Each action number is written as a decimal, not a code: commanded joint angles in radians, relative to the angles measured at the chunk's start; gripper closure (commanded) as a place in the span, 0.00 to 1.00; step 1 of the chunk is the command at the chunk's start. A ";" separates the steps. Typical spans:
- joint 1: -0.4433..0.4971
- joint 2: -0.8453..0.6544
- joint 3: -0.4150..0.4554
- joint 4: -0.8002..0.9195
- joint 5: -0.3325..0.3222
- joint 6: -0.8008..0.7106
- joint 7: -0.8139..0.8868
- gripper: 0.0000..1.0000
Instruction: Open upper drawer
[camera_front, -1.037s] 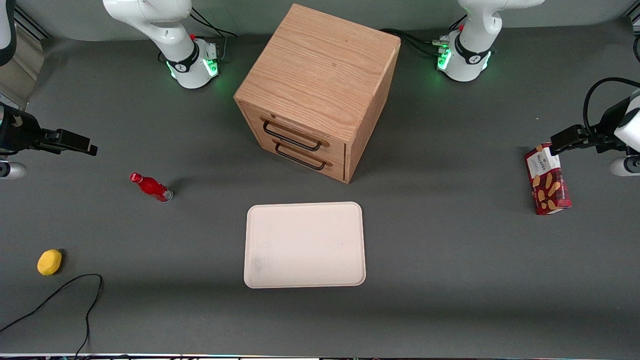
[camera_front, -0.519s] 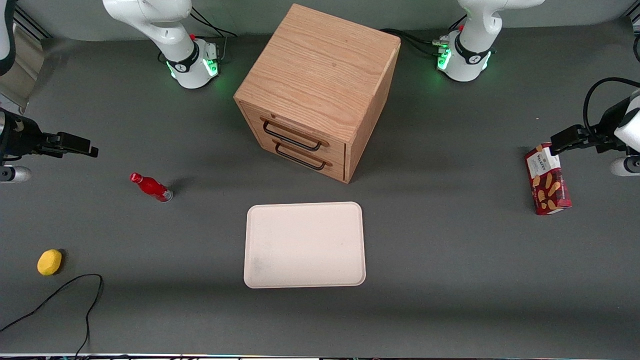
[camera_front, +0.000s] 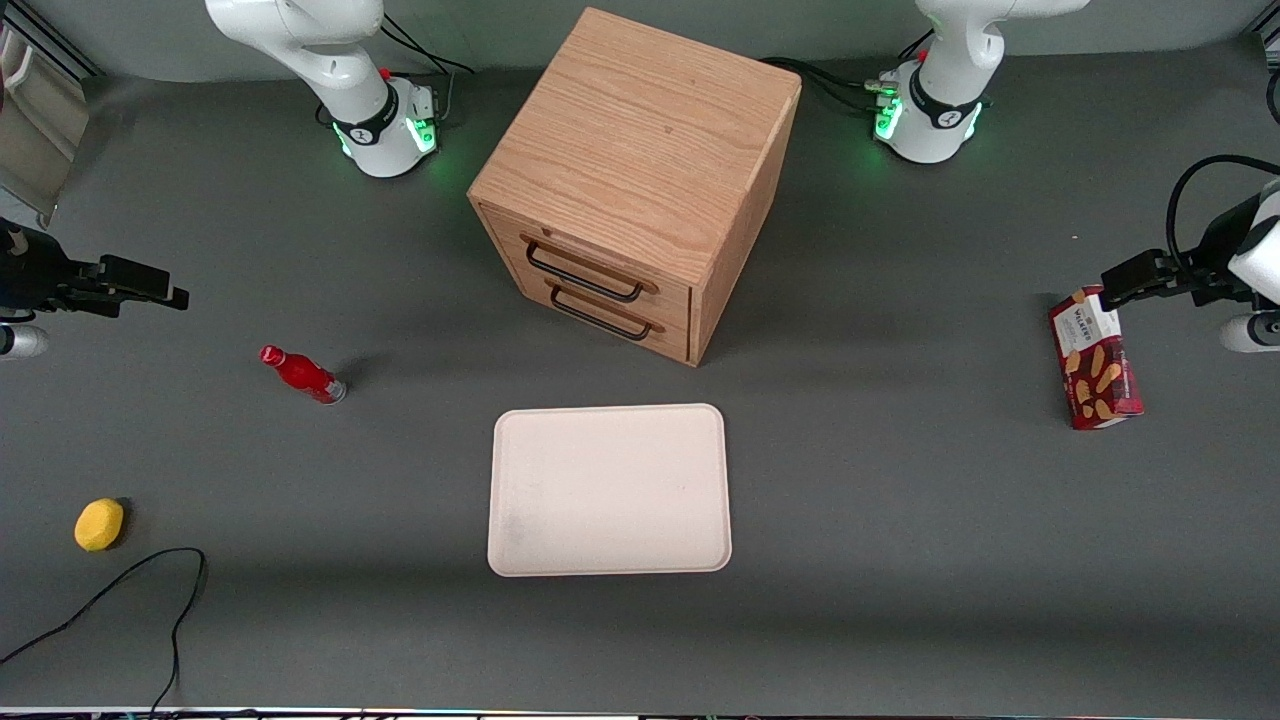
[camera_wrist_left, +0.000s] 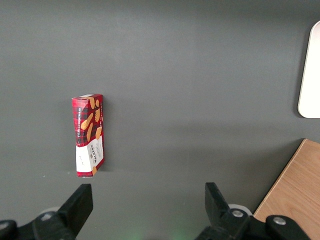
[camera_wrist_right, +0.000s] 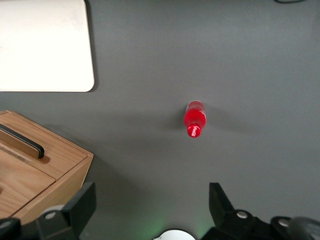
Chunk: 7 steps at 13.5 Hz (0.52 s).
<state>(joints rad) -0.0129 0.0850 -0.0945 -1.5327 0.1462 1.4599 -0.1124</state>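
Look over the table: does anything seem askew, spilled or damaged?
Only the boxy oak cabinet sits angled to the table edge. Its upper drawer is shut, and nothing is spilled. The open gripper hovers toward the working arm's end.

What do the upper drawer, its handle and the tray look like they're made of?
Upper drawer: light oak-looking wood, matte, grain lines visible.
Handle: thin black bar, probably coated metal.
Tray: cream, smooth and matte, likely plastic, possibly fibre.
The hand is open above the table toward the working arm's end, apart from all three.
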 joint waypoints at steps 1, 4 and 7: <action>0.002 0.012 -0.005 0.039 0.018 -0.032 -0.021 0.00; 0.004 0.006 -0.002 0.052 0.010 -0.032 -0.018 0.00; 0.007 0.004 -0.001 0.077 0.012 -0.032 -0.088 0.00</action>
<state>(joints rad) -0.0084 0.0846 -0.0947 -1.4931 0.1462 1.4495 -0.1306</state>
